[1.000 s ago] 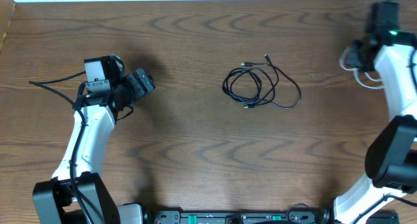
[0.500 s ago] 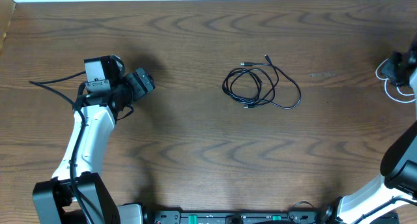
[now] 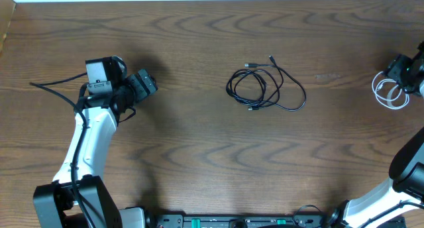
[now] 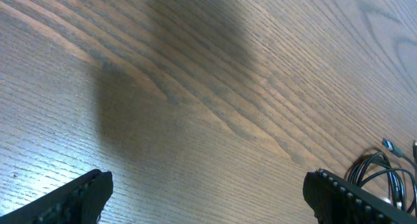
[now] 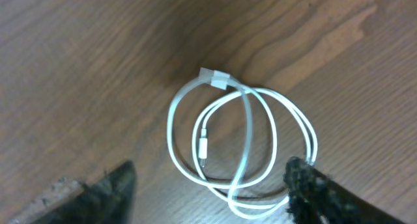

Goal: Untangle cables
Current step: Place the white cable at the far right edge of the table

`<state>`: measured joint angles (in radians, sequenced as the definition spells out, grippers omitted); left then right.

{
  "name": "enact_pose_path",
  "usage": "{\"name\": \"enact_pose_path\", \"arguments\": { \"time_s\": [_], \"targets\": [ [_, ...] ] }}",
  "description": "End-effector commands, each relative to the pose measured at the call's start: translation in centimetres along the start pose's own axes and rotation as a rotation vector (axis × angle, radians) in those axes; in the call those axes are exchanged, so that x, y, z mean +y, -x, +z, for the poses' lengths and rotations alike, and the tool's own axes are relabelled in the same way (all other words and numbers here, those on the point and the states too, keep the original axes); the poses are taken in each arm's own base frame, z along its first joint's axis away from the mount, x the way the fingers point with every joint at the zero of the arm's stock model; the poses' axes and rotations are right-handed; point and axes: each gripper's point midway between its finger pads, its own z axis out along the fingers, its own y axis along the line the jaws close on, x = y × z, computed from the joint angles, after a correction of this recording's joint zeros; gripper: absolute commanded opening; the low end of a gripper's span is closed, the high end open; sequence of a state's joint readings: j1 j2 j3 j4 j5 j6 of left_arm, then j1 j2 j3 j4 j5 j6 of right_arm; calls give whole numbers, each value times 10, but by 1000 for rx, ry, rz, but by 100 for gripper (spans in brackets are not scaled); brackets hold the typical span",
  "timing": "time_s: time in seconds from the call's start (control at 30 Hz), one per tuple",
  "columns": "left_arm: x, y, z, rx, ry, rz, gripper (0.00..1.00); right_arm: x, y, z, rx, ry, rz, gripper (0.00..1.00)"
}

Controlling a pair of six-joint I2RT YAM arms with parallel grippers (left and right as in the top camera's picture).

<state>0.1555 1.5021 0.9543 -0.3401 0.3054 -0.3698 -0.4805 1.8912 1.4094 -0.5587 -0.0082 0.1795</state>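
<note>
Two black cables lie looped together at the table's middle, one small plug pointing toward the far side. The left wrist view catches their edge at its right. A short white cable lies coiled on the wood at the far right. It fills the right wrist view, lying loose on the table. My right gripper hangs over that coil, open, its fingers either side of it. Well to the left of the black cables, my left gripper is open and holds nothing.
A thick black robot wire trails left from the left arm. The table's far edge runs along the top. The right arm's white body leaves the picture at the right edge.
My right gripper carried the white cable right and toward the near side, then opened. The coil now lies loose on the table. The left arm and black cables have not moved.
</note>
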Motion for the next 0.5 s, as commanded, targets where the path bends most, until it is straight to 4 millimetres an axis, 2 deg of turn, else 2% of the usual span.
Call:
{"name": "enact_pose_path", "arguments": {
  "time_s": [0.0,0.17,0.23,0.37,0.43,0.47],
  "targets": [
    [-1,5,-2,-14,3,1,98,0,-4,0,9,7,10,81],
    [0,5,-2,-14,4,1,98,3,-7,1,22,20,7,87],
    [0,5,-2,-14,4,1,98,15,-10,0,36,73,1,88],
    [0,5,-2,-14,4,1,98,53,-20,-2,78,236,-20,90],
    [0,5,-2,-14,4,1,98,67,-27,-3,99,285,-34,99],
    [0,5,-2,-14,4,1,98,73,-29,-3,106,298,-43,99]
  ]
}}
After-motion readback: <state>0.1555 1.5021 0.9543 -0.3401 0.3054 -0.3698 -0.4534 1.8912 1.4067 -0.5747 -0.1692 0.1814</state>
